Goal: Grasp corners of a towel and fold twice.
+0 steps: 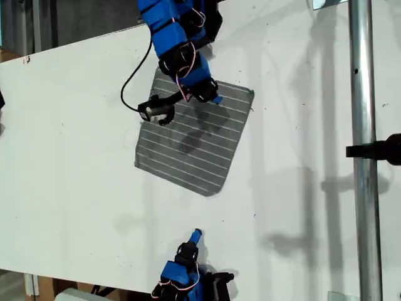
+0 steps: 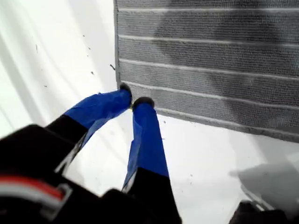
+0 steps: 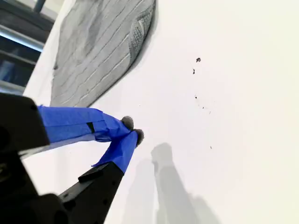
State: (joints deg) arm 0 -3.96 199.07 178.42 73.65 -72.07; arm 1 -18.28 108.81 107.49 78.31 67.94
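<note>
Exterior view: towel [image 1: 191, 141] lies flat, unfolded, at table [image 1: 69, 163] centre. My first gripper [image 2: 131, 100], tips nearly closed and empty, sits at its 12 o'clock corner [image 2: 117, 85]. My second gripper [image 3: 132, 129], closed and empty, waits at 6 o'clock, well apart. Step: first grasp. Next: open, pinch corner.

A broad white flat surface [image 1: 75, 163] fills most of the exterior view, flecked with small dark specks. At the exterior view's right, an upright shiny metal pole [image 1: 363, 150] carries a black clamp [image 1: 379, 149].
</note>
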